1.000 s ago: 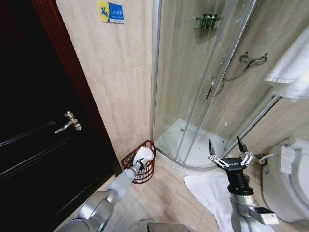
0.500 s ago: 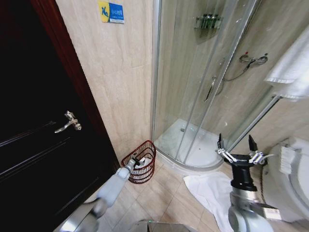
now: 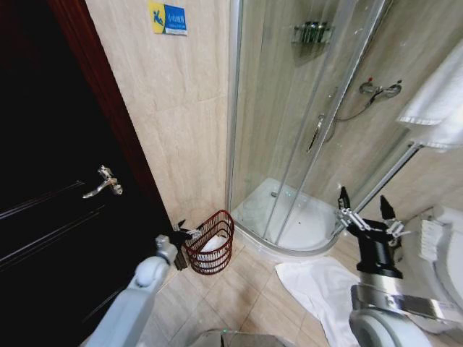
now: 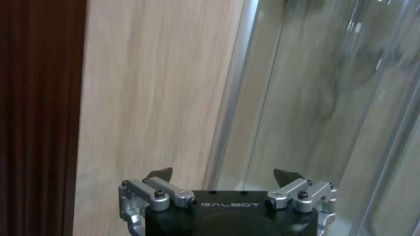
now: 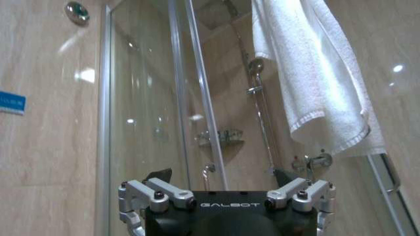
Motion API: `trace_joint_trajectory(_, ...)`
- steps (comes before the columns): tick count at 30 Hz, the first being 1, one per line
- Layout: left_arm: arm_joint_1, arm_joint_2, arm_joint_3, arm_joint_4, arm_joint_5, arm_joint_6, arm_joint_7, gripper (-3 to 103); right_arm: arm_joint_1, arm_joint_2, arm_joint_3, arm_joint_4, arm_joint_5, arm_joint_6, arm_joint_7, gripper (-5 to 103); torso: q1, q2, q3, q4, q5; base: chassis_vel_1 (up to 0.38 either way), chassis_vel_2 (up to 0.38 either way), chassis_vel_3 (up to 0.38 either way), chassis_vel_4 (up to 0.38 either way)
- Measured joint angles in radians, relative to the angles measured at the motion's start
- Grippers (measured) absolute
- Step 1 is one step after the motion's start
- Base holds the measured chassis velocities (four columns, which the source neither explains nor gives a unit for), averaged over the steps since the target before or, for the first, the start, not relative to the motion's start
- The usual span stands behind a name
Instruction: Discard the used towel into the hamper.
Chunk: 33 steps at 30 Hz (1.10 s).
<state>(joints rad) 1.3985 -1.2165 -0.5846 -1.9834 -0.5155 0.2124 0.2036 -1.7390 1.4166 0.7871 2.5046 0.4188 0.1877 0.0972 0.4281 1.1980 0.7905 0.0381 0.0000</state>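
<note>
The hamper (image 3: pixel 217 233), a dark red wire basket, stands on the floor against the tiled wall beside the shower. A white towel (image 3: pixel 213 246) lies inside it. My left gripper (image 3: pixel 185 230) is open and holds nothing, just left of the hamper's rim and close to the door. In the left wrist view the left gripper (image 4: pixel 223 175) faces the wall tile with its jaws spread. My right gripper (image 3: pixel 362 204) is raised at the right, open and holding nothing, far from the hamper. In its own wrist view the right gripper (image 5: pixel 223 175) points up at the shower glass.
A dark door (image 3: pixel 58 217) with a lever handle (image 3: pixel 102 182) fills the left. The glass shower enclosure (image 3: pixel 304 144) is straight ahead. Another white cloth (image 3: pixel 311 289) lies on the floor tiles at the right, beside the toilet (image 3: pixel 434 267). A towel (image 5: pixel 315 73) hangs high on the right.
My left gripper has let go of the towel, which now lies in the hamper, and has drawn back left of the rim. My right gripper has risen and shifted right.
</note>
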Motion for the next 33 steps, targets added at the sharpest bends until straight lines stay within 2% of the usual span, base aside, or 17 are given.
trace_joint_trajectory(2, 0.052, -0.034, -0.052, -0.102, -0.002, 0.029, 0.007, 100, -0.008, -0.015, 0.012, 0.0, -0.005, -0.01, 0.012, 100, 0.0, 0.0, 0.0, -0.0001, 0.0, 0.0, 0.0, 0.0, 0.0)
trace_joint_trajectory(3, 0.052, -0.034, -0.052, -0.102, -0.002, 0.029, 0.007, 100, -0.008, -0.015, 0.012, 0.0, -0.005, -0.01, 0.012, 100, 0.0, 0.0, 0.0, -0.0001, 0.0, 0.0, 0.0, 0.0, 0.0)
trace_joint_trajectory(5, 0.124, -0.093, -0.105, -0.24, 0.002, 0.067, 0.015, 100, -0.005, -0.028, 0.022, 0.0, -0.013, -0.035, 0.035, 100, 0.0, 0.0, 0.0, -0.0002, 0.0001, 0.0, 0.0, 0.0, 0.0)
trace_joint_trajectory(6, 0.124, -0.093, -0.105, -0.24, 0.002, 0.067, 0.015, 100, -0.005, -0.028, 0.022, 0.0, -0.013, -0.035, 0.035, 100, 0.0, 0.0, 0.0, -0.0002, 0.0001, 0.0, 0.0, 0.0, 0.0)
trace_joint_trajectory(8, 0.175, -0.135, -0.134, -0.325, 0.01, 0.076, 0.018, 100, 0.0, -0.032, 0.021, 0.0, -0.013, -0.037, 0.036, 100, 0.0, 0.0, 0.0, 0.0, 0.0002, 0.0, 0.0, 0.0, 0.0)
trace_joint_trajectory(14, 0.286, -0.226, -0.176, -0.459, 0.083, 0.047, 0.06, 100, 0.027, -0.036, 0.03, -0.002, -0.009, -0.022, 0.036, 100, 0.0, 0.0, 0.0, 0.0, 0.0002, 0.0, 0.0, 0.0, 0.0)
trace_joint_trajectory(18, 0.311, -0.268, -0.177, -0.499, 0.086, 0.044, 0.056, 100, 0.032, -0.052, 0.043, -0.002, -0.009, -0.009, 0.035, 100, 0.0, 0.0, 0.0, -0.0001, 0.0003, 0.0, 0.0, 0.0, 0.0)
trace_joint_trajectory(21, 0.333, -0.307, -0.154, -0.529, 0.094, 0.048, 0.025, 100, 0.032, -0.081, 0.091, -0.003, -0.008, 0.008, 0.033, 100, 0.0, 0.0, 0.0, -0.0001, 0.0002, 0.0, 0.0, 0.0, 0.0)
trace_joint_trajectory(26, 0.335, -0.311, -0.145, -0.531, 0.104, 0.049, 0.017, 100, 0.056, -0.103, 0.13, -0.003, 0.002, 0.007, 0.034, 100, 0.0, 0.0, 0.0, -0.0001, 0.0002, 0.0, 0.0, 0.0, 0.0)
trace_joint_trajectory(33, 0.332, -0.31, -0.142, -0.526, 0.105, 0.049, 0.016, 100, 0.069, -0.106, 0.121, -0.004, 0.002, 0.005, 0.028, 100, 0.0, 0.0, 0.0, 0.0, 0.0001, 0.0, 0.0, 0.0, 0.0)
